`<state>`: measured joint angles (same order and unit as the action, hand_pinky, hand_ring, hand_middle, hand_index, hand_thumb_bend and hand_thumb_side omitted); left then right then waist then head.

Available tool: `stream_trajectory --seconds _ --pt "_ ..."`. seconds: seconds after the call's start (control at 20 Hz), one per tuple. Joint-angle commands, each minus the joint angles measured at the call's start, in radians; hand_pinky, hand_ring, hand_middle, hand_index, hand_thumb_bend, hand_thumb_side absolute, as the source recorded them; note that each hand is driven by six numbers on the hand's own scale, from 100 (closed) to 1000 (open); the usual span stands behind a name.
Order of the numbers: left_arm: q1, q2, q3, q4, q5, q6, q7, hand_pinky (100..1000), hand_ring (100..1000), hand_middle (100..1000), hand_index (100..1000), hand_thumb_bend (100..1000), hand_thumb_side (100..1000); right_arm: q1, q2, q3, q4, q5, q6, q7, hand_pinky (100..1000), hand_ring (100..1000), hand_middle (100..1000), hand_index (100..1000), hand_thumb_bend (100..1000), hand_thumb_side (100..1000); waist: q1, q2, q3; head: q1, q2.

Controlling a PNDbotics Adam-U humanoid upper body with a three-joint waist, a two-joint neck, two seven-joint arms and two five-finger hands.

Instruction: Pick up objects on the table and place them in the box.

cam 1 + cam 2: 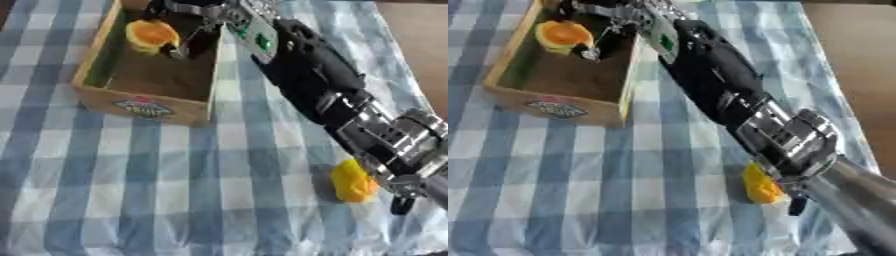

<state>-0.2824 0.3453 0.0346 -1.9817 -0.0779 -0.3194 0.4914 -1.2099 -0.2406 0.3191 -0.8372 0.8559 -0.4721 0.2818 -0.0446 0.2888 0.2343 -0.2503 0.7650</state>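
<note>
An open brown box (149, 103) with a coloured label on its front wall stands at the upper left of the checked cloth. Above its floor, at its far left corner, my right hand's fingers hold a round orange and yellow object (151, 35). My right arm crosses from the lower right up to the box. My right hand (194, 31) hangs over the box's far end, just right of the orange object, fingers fairly straight and nearly level, their tips on either side of it. A yellow object (353, 181) lies on the cloth at the lower right, partly hidden under my forearm. My left hand is not visible.
A blue and white checked cloth (157, 190) covers the table. Bare brown tabletop (422, 35) shows past the cloth's right edge. The box's near half holds nothing that I can see.
</note>
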Motion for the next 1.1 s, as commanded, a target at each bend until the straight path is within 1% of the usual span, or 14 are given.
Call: stream_trajectory --seconds 0.05,0.15,0.35,0.6,0.7,0.8,0.85,0.9,0.95,1.0,1.1 --pt "-0.008 0.009 0.0 -0.018 0.005 0.0 -0.005 797 766 693 838 155 469 -0.026 -0.006 -0.012 -0.024 0.056 0.001 -0.002 863 916 788 898 404 337 0.007 -0.019 0.0 0.002 0.005" --pt "-0.007 0.007 -0.001 -0.018 0.007 0.001 -0.007 797 766 692 838 155 470 -0.025 -0.007 -0.013 -0.037 0.076 -0.001 0.006 881 937 812 923 401 348 0.008 -0.02 -0.002 0.003 0.005" --pt "-0.006 0.005 -0.003 -0.018 0.01 0.003 -0.011 797 766 690 837 155 469 -0.023 -0.01 -0.024 -0.078 0.077 0.02 -0.001 878 935 807 912 405 310 0.009 -0.022 -0.006 0.007 0.005" --pt "-0.001 0.005 -0.003 -0.018 0.012 0.004 -0.012 797 766 689 837 157 470 -0.018 -0.032 -0.03 -0.15 0.025 0.049 -0.004 871 926 796 904 394 280 0.012 -0.03 -0.014 0.014 0.005" --pt "0.003 0.005 -0.002 -0.018 0.012 0.005 -0.012 797 766 688 837 158 469 -0.013 -0.055 -0.031 -0.193 -0.013 0.062 -0.007 861 916 788 896 384 268 0.013 -0.035 -0.02 0.017 0.005" --pt "0.008 0.007 0.001 -0.018 0.01 0.005 -0.01 797 766 688 837 159 468 0.0 -0.104 -0.026 -0.262 -0.082 0.075 -0.01 846 900 773 878 395 235 0.012 -0.04 -0.027 0.025 0.005" --pt "0.011 0.009 0.003 -0.018 0.008 0.006 -0.008 797 766 687 837 159 468 0.011 -0.14 -0.02 -0.31 -0.126 0.085 -0.011 842 893 767 872 401 225 0.011 -0.043 -0.031 0.031 0.005" --pt "0.014 0.01 0.004 -0.018 0.007 0.006 -0.006 797 766 687 837 159 468 0.02 -0.177 -0.015 -0.354 -0.156 0.109 -0.008 835 882 761 872 401 225 0.01 -0.045 -0.035 0.035 0.005" --pt "0.018 0.012 0.006 -0.018 0.005 0.007 -0.004 797 766 687 837 160 470 0.038 -0.22 -0.006 -0.414 -0.193 0.124 -0.011 827 868 744 844 419 186 0.009 -0.048 -0.04 0.043 0.005" --pt "0.021 0.014 0.008 -0.018 0.003 0.008 -0.002 797 766 687 837 159 471 0.062 -0.271 0.001 -0.48 -0.245 0.138 -0.011 825 862 738 837 430 167 0.007 -0.051 -0.046 0.05 0.005" --pt "0.027 0.016 0.009 -0.018 -0.001 0.011 0.001 797 766 687 837 158 473 0.118 -0.376 0.007 -0.611 -0.338 0.177 -0.006 825 860 737 834 442 153 0.006 -0.055 -0.054 0.062 0.005"
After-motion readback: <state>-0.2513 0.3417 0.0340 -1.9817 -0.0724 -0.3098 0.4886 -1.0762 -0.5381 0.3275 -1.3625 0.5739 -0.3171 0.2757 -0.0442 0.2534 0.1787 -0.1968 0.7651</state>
